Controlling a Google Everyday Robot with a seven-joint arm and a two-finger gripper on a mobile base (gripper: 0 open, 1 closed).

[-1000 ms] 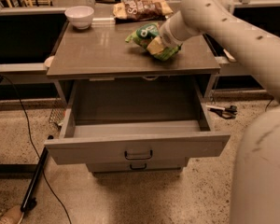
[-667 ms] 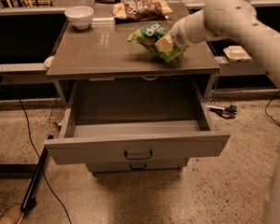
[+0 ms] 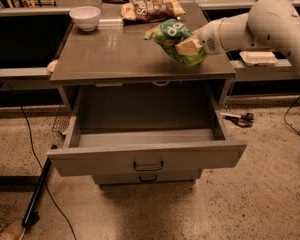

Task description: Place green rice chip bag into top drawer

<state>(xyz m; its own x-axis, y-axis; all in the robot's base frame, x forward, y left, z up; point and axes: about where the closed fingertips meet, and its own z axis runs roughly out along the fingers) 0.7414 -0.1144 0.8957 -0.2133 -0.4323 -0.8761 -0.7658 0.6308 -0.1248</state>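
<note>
Gripper [image 3: 188,47] clamped the shiny bright-green rice chip bag [image 3: 171,34] over the grey bench [image 3: 115,51]. Its wide grey top drawer [image 3: 145,155] stood open.

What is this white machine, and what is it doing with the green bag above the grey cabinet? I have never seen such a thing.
It is a robot's arm, reaching in from the right. At its end is a gripper with two fingers, shut on the green rice chip bag, which it holds above the cabinet top. There is one picture, taken from in front and looking down. On the top lie a white bowl and a brown snack bag. Below, the top drawer is pulled open; the bag should go there.
</note>
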